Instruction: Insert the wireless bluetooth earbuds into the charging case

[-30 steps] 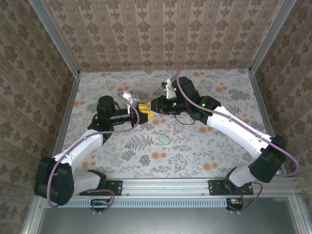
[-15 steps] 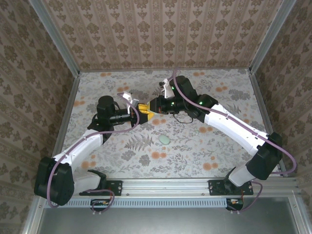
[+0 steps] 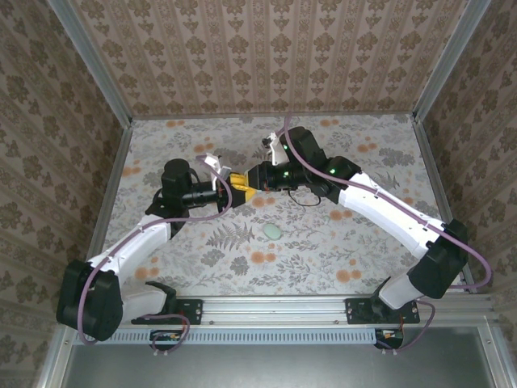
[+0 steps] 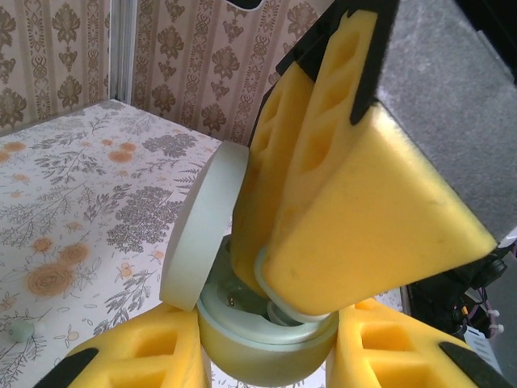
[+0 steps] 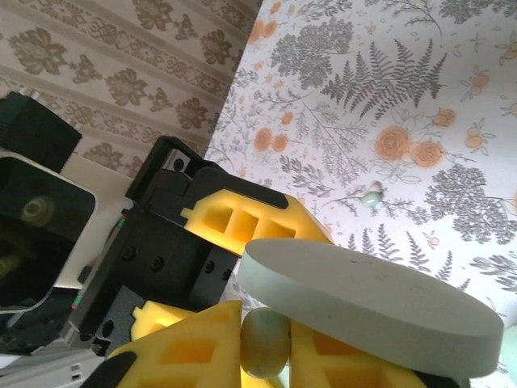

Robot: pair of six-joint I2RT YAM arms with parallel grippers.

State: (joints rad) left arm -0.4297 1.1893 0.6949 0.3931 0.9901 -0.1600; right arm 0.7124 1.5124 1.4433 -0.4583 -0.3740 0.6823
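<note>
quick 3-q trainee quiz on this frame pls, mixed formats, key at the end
1. Fill in: the right end effector pinches an ____ between its pads.
2. The charging case is gripped by: A the left end effector, B the right end effector, C neither.
3. True or false: the case's lid stands open.
Key: 1 earbud; 2 A; 3 true.

Case point(image 4: 242, 343) in left tool point(image 4: 266, 364); loose earbud point(image 3: 273, 232) on table point(image 3: 363, 242)
</note>
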